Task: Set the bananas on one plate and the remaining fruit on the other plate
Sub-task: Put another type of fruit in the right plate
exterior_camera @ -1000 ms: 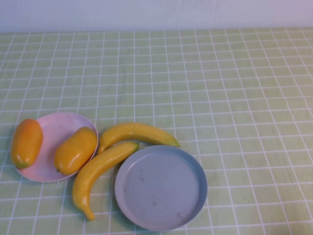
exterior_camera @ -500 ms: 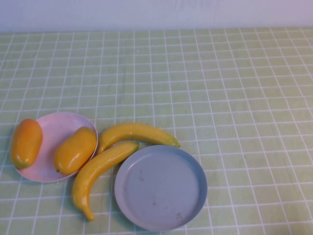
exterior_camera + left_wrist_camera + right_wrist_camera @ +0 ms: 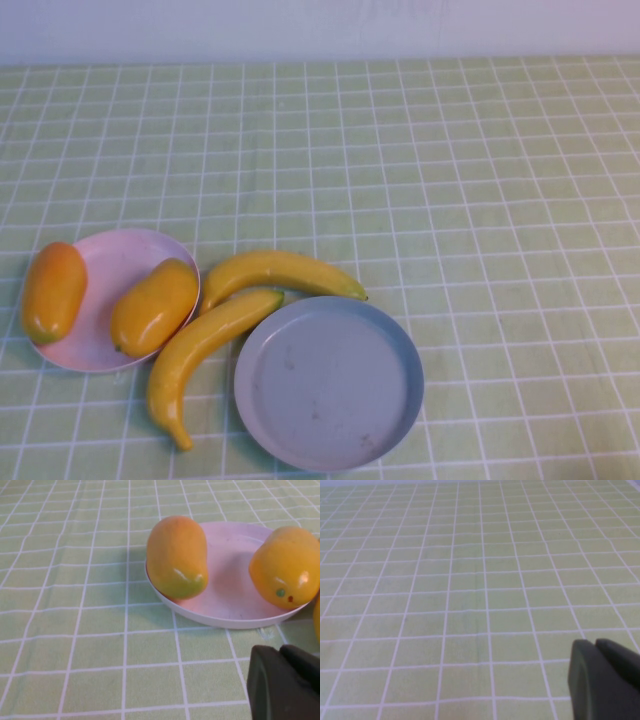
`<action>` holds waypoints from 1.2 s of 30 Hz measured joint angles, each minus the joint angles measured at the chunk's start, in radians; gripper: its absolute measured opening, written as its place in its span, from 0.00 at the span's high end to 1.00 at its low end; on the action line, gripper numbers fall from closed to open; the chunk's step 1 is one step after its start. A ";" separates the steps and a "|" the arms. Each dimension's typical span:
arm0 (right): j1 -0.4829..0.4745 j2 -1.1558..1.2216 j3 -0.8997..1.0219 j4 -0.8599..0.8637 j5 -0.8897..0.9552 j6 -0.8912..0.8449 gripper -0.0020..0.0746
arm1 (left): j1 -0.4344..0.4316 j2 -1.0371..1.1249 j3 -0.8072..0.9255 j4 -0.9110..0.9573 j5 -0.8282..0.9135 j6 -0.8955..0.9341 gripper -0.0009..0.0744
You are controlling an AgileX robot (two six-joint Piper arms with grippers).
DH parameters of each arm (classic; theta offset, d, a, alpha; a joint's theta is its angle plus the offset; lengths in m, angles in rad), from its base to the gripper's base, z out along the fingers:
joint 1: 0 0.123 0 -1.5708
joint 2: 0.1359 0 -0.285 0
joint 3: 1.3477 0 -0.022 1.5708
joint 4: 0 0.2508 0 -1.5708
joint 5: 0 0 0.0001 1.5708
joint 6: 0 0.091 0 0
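Two bananas lie on the cloth between the plates: one (image 3: 280, 270) just behind the empty grey-blue plate (image 3: 330, 385), the other (image 3: 205, 350) along its left rim. Two mangoes rest on the pink plate (image 3: 110, 265): one (image 3: 54, 291) over its left rim, one (image 3: 154, 306) over its right rim. The left wrist view shows both mangoes (image 3: 176, 556) (image 3: 286, 567) on the pink plate (image 3: 230, 580). My left gripper (image 3: 280, 652) is shut and empty, low over the cloth short of that plate. My right gripper (image 3: 596, 642) is shut and empty over bare cloth. Neither arm shows in the high view.
A green checked tablecloth (image 3: 450, 180) covers the table. A pale wall runs along the far edge (image 3: 320, 30). The fruit and plates are grouped at the near left.
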 joint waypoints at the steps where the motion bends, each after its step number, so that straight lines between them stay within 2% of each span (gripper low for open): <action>1: 0.000 0.000 0.000 0.000 0.000 0.000 1.00 | 0.000 0.000 0.000 0.000 0.000 0.000 0.99; 12: 0.000 0.000 0.000 0.024 -0.045 0.000 1.00 | 0.000 0.000 0.000 0.000 0.000 0.000 0.99; 18: 0.000 0.000 0.000 0.243 -0.169 0.000 1.00 | 0.000 0.000 0.000 0.000 0.000 0.000 0.99; 28: 0.000 0.000 0.000 0.614 -0.244 0.000 1.00 | 0.000 0.000 0.000 0.001 0.000 0.000 0.99; 32: 0.000 0.025 -0.065 0.656 -0.145 0.000 1.00 | 0.000 0.000 0.000 0.001 0.000 0.000 0.99; 36: 0.000 0.205 -0.243 0.593 0.078 0.000 1.00 | 0.000 0.000 0.000 0.001 0.000 0.000 0.99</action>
